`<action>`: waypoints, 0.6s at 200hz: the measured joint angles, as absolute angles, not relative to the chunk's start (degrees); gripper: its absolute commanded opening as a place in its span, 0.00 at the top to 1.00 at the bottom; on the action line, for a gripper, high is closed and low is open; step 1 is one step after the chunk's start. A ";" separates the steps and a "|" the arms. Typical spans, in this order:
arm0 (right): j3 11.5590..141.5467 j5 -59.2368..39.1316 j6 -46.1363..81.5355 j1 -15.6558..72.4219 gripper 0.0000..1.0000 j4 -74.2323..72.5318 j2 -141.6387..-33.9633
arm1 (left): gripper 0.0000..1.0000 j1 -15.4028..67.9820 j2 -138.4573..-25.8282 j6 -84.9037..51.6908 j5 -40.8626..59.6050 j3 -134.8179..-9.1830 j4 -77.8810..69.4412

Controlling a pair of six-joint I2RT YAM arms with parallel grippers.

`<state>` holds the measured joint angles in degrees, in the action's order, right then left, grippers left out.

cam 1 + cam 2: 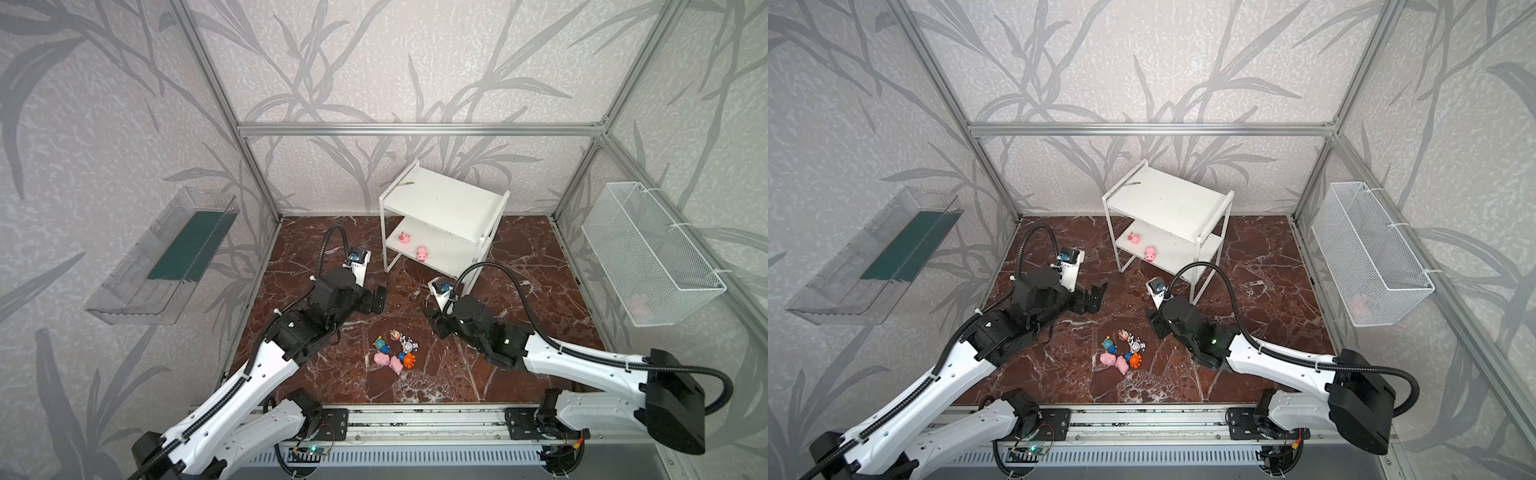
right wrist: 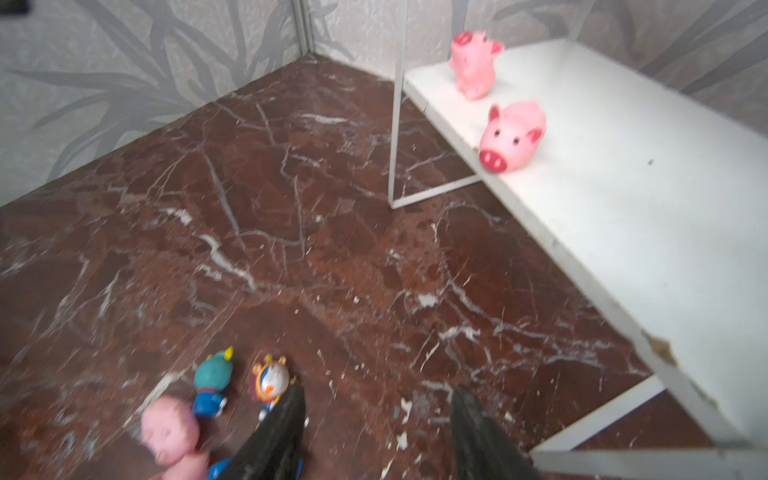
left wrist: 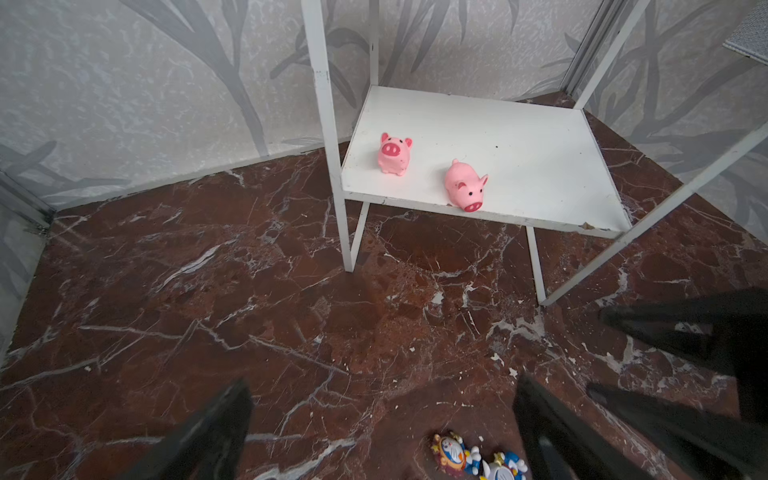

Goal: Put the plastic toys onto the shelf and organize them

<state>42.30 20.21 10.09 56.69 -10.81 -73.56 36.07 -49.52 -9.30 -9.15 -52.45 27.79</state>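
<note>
The white two-tier shelf (image 1: 444, 195) stands at the back of the marble floor. Two pink pigs (image 1: 404, 237) (image 1: 422, 254) sit on its lower board, also seen in the left wrist view (image 3: 394, 153) (image 3: 464, 187). The other plastic toys lie in a pile (image 1: 392, 351) on the floor in front: two pigs (image 1: 381, 358) and several blue-white figurines (image 1: 409, 360). My left gripper (image 1: 378, 297) (image 3: 384, 386) hovers wide open left of the shelf, empty. My right gripper (image 1: 434, 322) (image 2: 377, 392) is beside the pile, jaws partly apart with only floor between them.
A clear plastic tray (image 1: 162, 257) hangs on the left wall. A white wire mesh basket (image 1: 652, 253) hangs on the right wall with something pink inside. Aluminium frame posts stand at the back corners. The shelf's thin front leg (image 1: 473, 274) is close to my right wrist.
</note>
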 measured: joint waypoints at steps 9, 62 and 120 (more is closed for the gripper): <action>44.07 22.15 9.98 56.71 0.51 -12.53 -76.09 | 0.01 35.99 -47.97 -9.19 -9.06 -52.45 29.89; 52.62 29.43 10.00 56.69 0.53 -18.79 -87.90 | 0.01 35.92 -39.55 -8.12 -7.70 -50.33 35.99; 53.67 31.03 10.00 56.88 0.52 -19.90 -89.78 | 0.01 35.42 -39.51 -7.49 -6.07 -49.39 36.64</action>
<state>53.67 31.03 10.00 56.88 -19.90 -89.78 35.42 -39.51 -7.49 -6.07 -49.39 36.64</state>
